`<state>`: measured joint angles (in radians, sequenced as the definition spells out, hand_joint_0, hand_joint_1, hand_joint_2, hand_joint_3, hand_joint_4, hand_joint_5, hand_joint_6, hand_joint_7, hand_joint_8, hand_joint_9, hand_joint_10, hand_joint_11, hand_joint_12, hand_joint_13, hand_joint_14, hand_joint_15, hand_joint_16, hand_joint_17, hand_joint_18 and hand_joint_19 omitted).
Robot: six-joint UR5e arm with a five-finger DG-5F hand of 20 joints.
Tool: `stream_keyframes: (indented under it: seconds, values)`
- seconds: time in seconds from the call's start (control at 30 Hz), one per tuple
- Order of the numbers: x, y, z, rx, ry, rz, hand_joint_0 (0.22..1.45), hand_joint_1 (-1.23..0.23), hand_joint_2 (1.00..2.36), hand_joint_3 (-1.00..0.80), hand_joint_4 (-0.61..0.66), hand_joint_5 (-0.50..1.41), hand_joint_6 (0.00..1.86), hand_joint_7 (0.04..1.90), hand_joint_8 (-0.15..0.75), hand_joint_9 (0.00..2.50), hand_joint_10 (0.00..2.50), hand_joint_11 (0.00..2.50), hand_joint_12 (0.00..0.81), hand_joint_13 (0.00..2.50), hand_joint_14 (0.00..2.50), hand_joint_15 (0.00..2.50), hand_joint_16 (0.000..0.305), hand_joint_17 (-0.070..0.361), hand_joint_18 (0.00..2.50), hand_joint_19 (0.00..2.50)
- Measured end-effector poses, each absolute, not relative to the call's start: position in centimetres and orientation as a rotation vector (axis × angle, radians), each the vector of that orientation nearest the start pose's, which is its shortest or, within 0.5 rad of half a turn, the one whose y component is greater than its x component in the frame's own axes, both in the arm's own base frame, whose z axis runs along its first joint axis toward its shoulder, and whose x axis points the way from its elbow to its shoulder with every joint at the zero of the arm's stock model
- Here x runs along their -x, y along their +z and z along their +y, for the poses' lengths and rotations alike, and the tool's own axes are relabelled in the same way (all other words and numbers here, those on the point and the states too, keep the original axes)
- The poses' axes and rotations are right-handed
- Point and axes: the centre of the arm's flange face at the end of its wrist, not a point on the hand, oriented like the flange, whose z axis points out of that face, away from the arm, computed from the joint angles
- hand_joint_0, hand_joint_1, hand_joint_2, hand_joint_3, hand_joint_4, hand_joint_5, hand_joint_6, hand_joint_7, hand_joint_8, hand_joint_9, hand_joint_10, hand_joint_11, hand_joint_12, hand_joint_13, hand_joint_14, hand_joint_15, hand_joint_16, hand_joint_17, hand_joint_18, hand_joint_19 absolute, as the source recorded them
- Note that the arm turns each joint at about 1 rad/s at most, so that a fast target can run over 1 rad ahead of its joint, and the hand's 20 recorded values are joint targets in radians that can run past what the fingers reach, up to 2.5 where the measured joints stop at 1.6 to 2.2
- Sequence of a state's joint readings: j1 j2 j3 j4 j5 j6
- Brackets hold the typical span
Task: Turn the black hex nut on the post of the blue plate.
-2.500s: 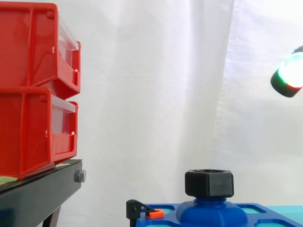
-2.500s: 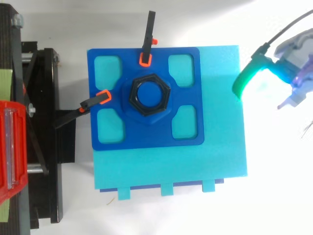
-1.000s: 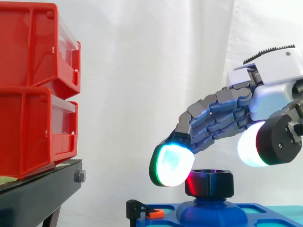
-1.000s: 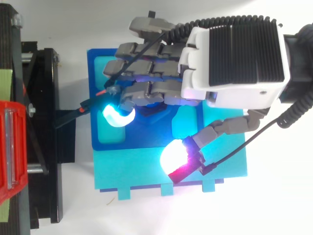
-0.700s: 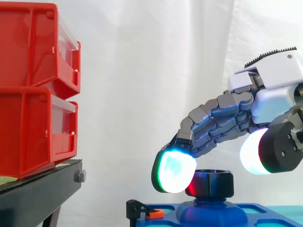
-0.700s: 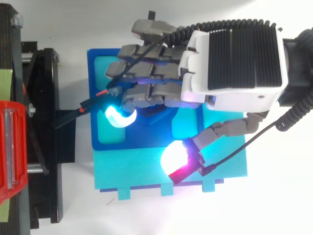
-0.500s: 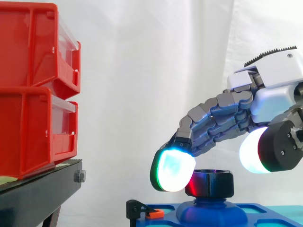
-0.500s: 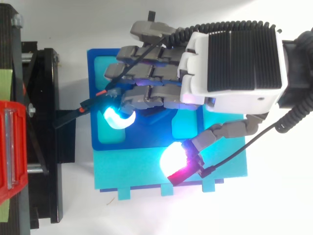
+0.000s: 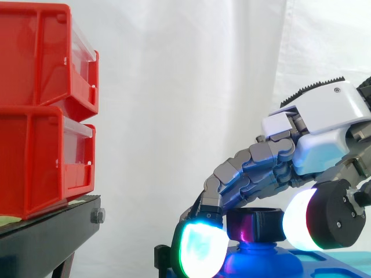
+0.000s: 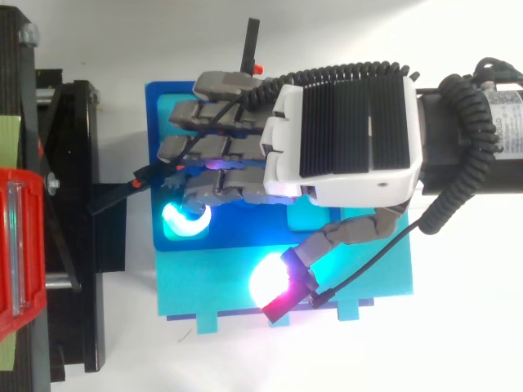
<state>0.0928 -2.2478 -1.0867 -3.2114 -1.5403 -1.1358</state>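
Note:
The black hex nut (image 9: 255,225) sits on the post of the blue plate (image 10: 159,106). My hand (image 10: 343,135) hangs low over it, palm down, coming in from the right. Its fingers arch over the nut and hide it from above, and their tips reach down past the nut's left side. One glowing fingertip (image 9: 200,250) is level with the plate. The thumb pad (image 9: 301,229) glows white at the front right, apart from the nut. The hand is open.
The blue plate lies on a cyan board (image 10: 212,278). Two black clamps with orange tips, one at the back (image 10: 252,45) and one at the left (image 10: 122,184), hold the plate. Red bins (image 9: 40,110) stand on a black stand (image 9: 40,237) at the left.
The hand has dropped and shifted left. Its fingertips now sit beside the nut at plate level instead of above it, and the thumb has come down level with the nut.

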Motion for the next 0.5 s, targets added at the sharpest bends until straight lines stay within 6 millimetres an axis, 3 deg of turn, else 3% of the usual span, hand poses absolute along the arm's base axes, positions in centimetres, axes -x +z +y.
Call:
stream_keyframes:
  seconds: [0.5]
  values:
    - [-73.5,31.2,-6.7,-0.309,0.332,1.814,0.41,-0.55,1.00,-0.50,0.12,-0.23,0.50,0.72,0.180,0.23,0.00,0.00,0.309,0.04,0.00,0.04,0.045,0.101,0.00,0.06]
